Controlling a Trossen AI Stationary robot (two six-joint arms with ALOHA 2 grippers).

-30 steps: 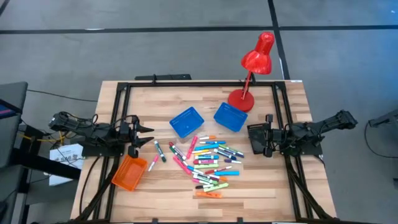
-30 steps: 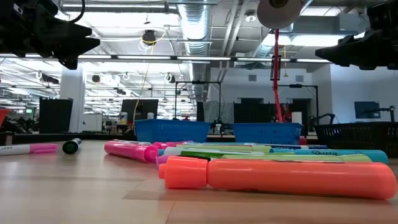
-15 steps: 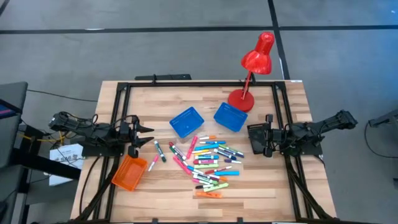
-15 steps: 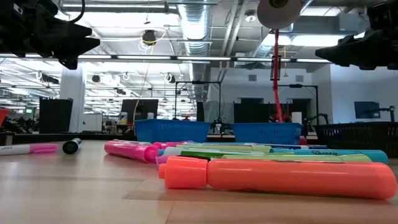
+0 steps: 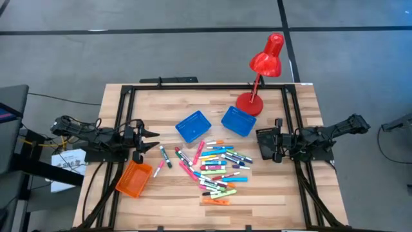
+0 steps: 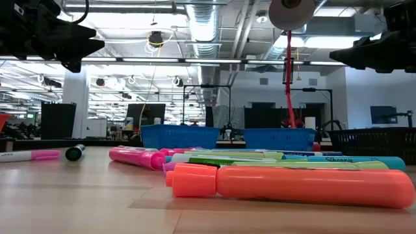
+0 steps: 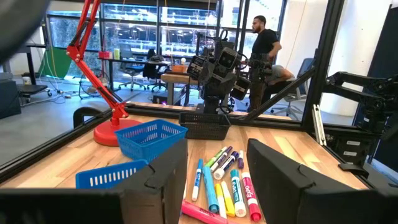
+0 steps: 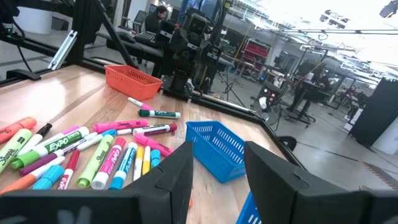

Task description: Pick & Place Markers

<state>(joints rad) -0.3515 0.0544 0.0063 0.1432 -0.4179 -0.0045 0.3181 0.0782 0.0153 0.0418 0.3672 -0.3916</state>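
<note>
Your left gripper (image 5: 153, 141) sits at the left-middle of the high view, above the table's left edge, its fingers (image 7: 155, 186) spread apart with nothing between them. Through that gap in the left wrist view you see markers lying on the wood and nothing gripped.

Your right gripper (image 5: 260, 145) sits at the right-middle of the high view, facing the left one across the table. Its fingers (image 8: 171, 180) also stand apart with an empty gap, and it touches none of the pens.

The markers (image 5: 215, 167) lie in a loose, mixed-colour heap at the centre of the high view, between your two grippers and nearer the lower half of the table (image 5: 174, 206). A green marker (image 5: 163, 153) and a pink marker (image 5: 158, 169) lie apart from the heap, toward your left gripper. An orange marker (image 6: 292, 184) fills the lower foreground of the low view.

Just above the heap in the high view stand two blue trays (image 5: 193, 125), side by side. An orange tray (image 5: 134, 178) sits at lower left, just below your left gripper. A black tray (image 5: 266, 137) lies under your right gripper. A red desk lamp (image 5: 265, 61) stands at the upper right of the table.

In the left wrist view, a person (image 7: 264, 46) stands in the room beyond the table, at upper centre-right.
</note>
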